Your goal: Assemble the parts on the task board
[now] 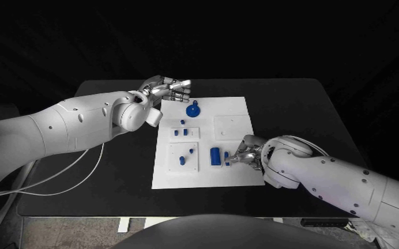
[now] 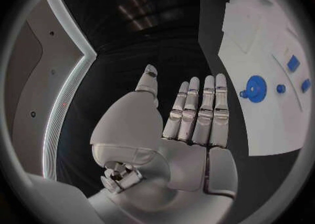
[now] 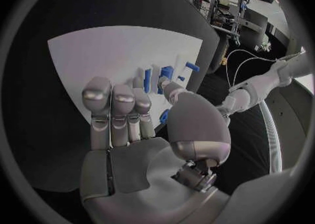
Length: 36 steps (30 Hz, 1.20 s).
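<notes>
Two hands, neither holding anything: your right hand [image 1: 245, 152] sits low at the task board's [image 1: 233, 171] near right edge, fingers curled together just beside the upright blue parts [image 1: 215, 156], likely lining up a pick. Your left hand [image 1: 166, 91] waits flat and open off the far left corner, near the round blue part [image 1: 193, 110].

no text, label, brand, number or sign can be read anywhere

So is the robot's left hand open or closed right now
Open. The left hand holds nothing; its fingers stretch out straight, thumb apart, beside the far-left corner of the task board.
</notes>
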### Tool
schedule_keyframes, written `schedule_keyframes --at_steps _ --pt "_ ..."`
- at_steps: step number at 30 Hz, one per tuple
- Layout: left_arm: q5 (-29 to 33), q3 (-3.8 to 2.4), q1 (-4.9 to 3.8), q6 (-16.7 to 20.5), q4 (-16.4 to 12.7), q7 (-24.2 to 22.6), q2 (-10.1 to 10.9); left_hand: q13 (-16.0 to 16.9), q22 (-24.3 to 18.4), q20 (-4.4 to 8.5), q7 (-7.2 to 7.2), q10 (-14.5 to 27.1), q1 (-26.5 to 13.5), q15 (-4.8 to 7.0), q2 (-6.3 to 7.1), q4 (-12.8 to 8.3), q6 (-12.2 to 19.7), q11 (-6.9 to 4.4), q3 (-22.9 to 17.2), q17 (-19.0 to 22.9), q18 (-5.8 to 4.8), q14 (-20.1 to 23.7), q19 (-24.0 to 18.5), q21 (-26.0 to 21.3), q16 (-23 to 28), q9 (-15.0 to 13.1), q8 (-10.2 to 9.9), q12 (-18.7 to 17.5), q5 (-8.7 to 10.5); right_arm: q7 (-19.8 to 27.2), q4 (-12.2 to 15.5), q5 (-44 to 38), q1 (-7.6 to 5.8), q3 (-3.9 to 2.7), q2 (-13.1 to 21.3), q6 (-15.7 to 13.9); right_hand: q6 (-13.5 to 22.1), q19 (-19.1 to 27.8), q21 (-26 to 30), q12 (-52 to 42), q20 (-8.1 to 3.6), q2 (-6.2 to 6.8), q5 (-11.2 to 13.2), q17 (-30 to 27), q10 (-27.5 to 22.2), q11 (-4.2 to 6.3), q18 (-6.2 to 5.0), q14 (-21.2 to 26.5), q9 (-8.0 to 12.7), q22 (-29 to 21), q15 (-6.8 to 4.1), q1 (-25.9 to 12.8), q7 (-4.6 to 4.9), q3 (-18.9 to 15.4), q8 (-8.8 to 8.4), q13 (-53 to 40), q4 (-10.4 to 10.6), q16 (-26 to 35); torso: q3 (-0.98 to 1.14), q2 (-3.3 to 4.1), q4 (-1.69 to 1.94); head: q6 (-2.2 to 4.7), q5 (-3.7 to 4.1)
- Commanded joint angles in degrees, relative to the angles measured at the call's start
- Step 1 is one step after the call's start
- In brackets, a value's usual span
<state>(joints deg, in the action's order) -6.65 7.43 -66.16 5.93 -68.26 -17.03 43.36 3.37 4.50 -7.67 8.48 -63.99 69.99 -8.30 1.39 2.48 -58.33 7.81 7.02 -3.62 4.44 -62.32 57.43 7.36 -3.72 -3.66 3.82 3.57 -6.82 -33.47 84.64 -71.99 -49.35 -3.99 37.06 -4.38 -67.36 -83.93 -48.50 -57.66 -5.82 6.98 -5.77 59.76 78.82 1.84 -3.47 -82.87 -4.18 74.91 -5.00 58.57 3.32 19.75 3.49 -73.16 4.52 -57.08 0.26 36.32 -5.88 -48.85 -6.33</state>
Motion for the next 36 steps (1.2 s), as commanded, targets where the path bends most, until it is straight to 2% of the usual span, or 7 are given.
schedule_keyframes --at_steps 1,11,18,23,28,34,36 --pt "0.0 -0.04 -0.06 -0.4 -0.1 -0.3 0.0 0.0 -0.1 0.02 0.06 0.3 -0.4 -0.09 0.28 0.3 0.2 0.08 -0.1 0.0 -0.21 0.2 -0.4 0.0 0.2 -0.1 -0.1 0.0 0.07 0.1 -0.1 -0.7 0.05 -0.01 0.1 1.0 -0.5 -2.3 0.2 0.2 -0.41 -1.01 -0.1 0.0 0.0 0.0 0.03 -0.3 0.1 6.0 -0.04 -0.1 0.03 0.8 0.14 0.0 -1.6 0.3 0.03 0.02 0.01 0.02 0.04" --pt "0.0 -0.04 -0.06 -0.4 0.0 -0.3 -0.2 0.0 -0.1 0.02 0.04 0.2 -0.3 -0.07 0.21 0.4 0.2 0.08 -0.2 0.0 -0.22 0.2 -0.4 0.0 0.2 -0.1 -0.1 0.0 0.02 0.2 -2.1 -1.8 0.05 -0.01 -1.3 1.0 -1.1 -2.3 0.1 0.0 -0.47 -4.44 1.7 0.0 0.0 0.21 0.14 -0.3 0.1 6.1 -0.1 0.3 -0.29 3.1 0.14 -0.1 -9.3 0.2 0.03 0.02 -0.01 0.11 0.24" --pt "0.0 -0.04 -0.06 -0.4 -0.1 -0.8 -0.2 0.0 -0.1 0.02 0.03 0.2 -0.3 -0.07 0.17 0.4 0.2 0.07 -0.2 0.0 -0.22 0.2 -0.4 0.0 0.2 -0.1 -0.1 0.0 0.0 0.3 -4.3 -2.4 0.06 0.0 -2.7 0.6 -1.6 -2.3 0.0 0.0 -0.52 -4.87 1.5 0.0 0.0 0.28 0.19 -0.4 0.0 6.1 -0.14 0.1 -0.44 2.5 0.15 -0.1 -10.3 0.2 0.01 0.05 0.08 0.2 0.31" --pt "0.3 -0.04 -0.06 0.0 -0.2 -1.6 -0.2 0.0 -0.1 0.06 -0.04 0.0 -0.3 -0.01 -0.06 0.2 0.0 0.0 0.0 0.0 -0.24 0.0 -0.4 0.0 0.2 -0.1 -0.1 0.0 0.01 0.6 -4.4 -1.1 0.07 0.0 -2.4 0.0 -1.6 -2.3 0.1 0.0 -0.51 -3.27 0.5 0.0 0.1 0.24 0.18 -0.4 0.0 6.1 -0.12 -1.0 -0.41 0.5 0.16 -0.1 -8.5 0.2 -0.04 -0.03 -0.04 0.61 0.21" --pt "1.0 -0.04 -0.06 1.0 0.1 -3.1 -0.3 0.0 -0.1 0.16 -0.08 -0.2 -0.3 0.1 -0.52 -0.3 -0.1 -0.06 0.3 0.0 -0.32 -0.3 -0.2 0.1 0.2 -0.1 -0.1 0.0 -0.09 2.4 -3.1 1.2 0.05 -0.15 -0.7 -2.0 -0.6 -2.3 0.3 0.2 -0.42 2.1 1.5 -0.2 0.0 -0.03 0.07 -0.3 0.0 6.0 0.02 1.2 0.06 0.1 0.16 0.0 0.1 0.4 -0.05 -0.14 -0.05 1.54 0.03" --pt "2.4 -0.05 -0.06 2.3 0.9 -4.7 -0.3 0.0 -0.1 0.32 -0.2 -0.5 -0.2 0.24 -1.09 -1.0 -0.5 -0.18 0.8 0.0 -0.52 -0.8 -0.2 0.1 0.2 -0.1 -0.1 0.0 -0.22 10.6 -2.5 5.9 0.02 -3.04 1.2 -5.2 0.7 -2.0 1.5 1.0 -0.32 2.37 0.2 -0.9 -0.5 -0.29 -0.07 -0.2 -0.1 5.8 0.09 2.6 0.42 -3.1 0.17 0.5 1.7 1.4 -0.19 -0.29 -0.18 2.66 -0.14" --pt "2.9 -0.04 -0.06 2.7 1.4 -5.2 -0.5 0.0 -0.1 0.34 -0.33 -0.8 -0.1 0.32 -1.31 -1.1 -0.7 -0.27 0.8 0.0 -0.55 -1.0 -0.2 0.1 0.2 -0.1 -0.1 -0.1 -0.39 15.1 -3.2 8.6 -0.09 -4.45 1.7 -6.5 0.9 -1.5 4.5 2.2 -0.41 0.9 -2.5 -2.2 -1.1 -0.33 -0.07 0.3 -0.1 5.1 -0.01 3.1 0.46 -6.2 0.16 1.1 0.7 3.1 -0.29 -0.48 -0.23 2.85 -0.08"
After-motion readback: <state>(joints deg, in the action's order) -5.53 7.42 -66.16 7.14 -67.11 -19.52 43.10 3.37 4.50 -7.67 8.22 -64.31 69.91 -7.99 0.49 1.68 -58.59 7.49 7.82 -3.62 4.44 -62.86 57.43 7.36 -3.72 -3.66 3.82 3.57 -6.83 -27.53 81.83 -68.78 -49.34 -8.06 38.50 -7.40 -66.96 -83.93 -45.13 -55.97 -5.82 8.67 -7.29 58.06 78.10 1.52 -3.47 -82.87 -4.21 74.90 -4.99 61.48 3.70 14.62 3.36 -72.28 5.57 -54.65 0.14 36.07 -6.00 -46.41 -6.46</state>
